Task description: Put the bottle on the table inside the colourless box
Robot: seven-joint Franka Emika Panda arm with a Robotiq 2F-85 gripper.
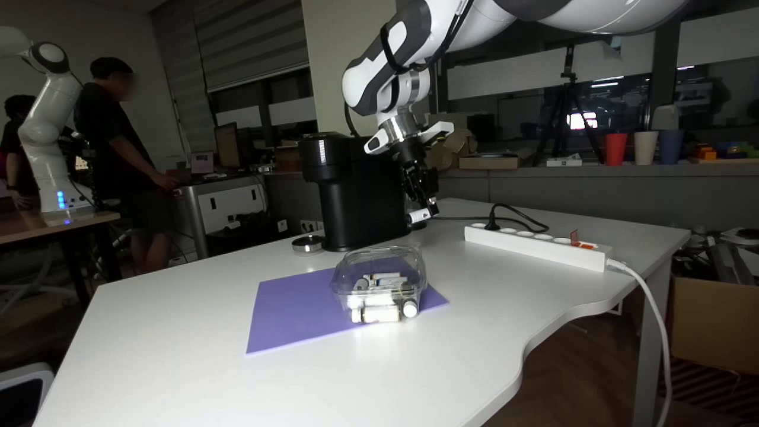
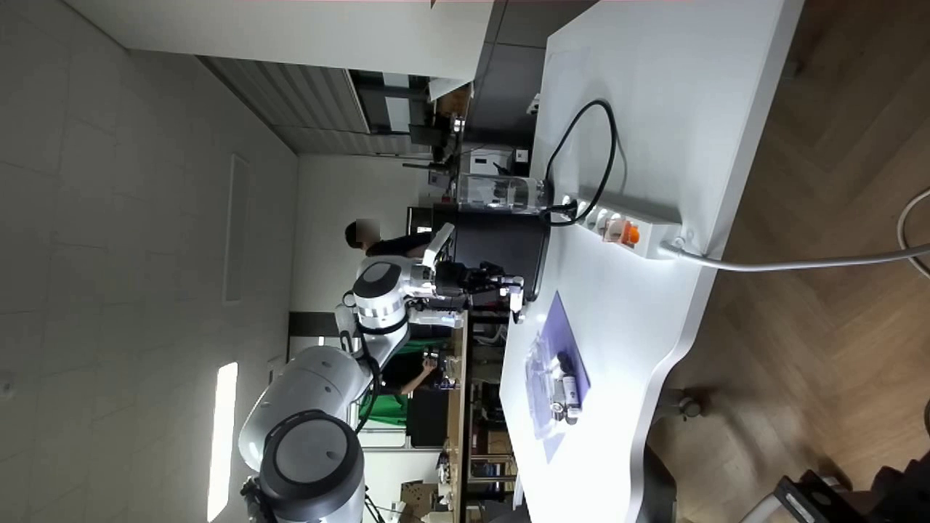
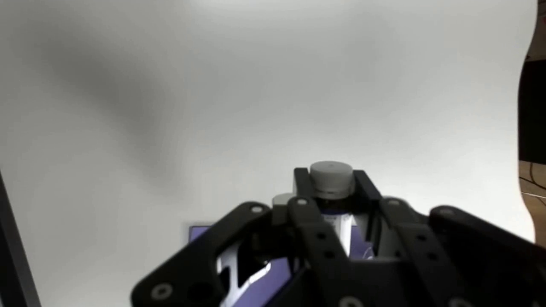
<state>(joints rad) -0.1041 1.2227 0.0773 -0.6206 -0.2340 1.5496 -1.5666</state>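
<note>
My gripper (image 3: 329, 187) is shut on a small bottle (image 3: 332, 174) with a white cap. The bottle's cap stands out between the fingertips in the wrist view. In both exterior views the held bottle (image 1: 419, 216) (image 2: 515, 299) is above the white table (image 1: 474, 332), beside the black appliance. The colourless box (image 1: 379, 256) stands on the purple mat (image 1: 296, 308) and holds several small white bottles (image 1: 382, 313). The box (image 2: 536, 392) also shows in an exterior view. My gripper (image 1: 431, 204) is higher than the box and off to its side, apart from it.
The black appliance (image 1: 370, 196) stands close to the gripper. It has a clear tank (image 2: 501, 193). A round metal tin (image 1: 307, 244) lies at its foot. A white power strip (image 1: 536, 246) with a black cable (image 2: 614, 145) lies on the table.
</note>
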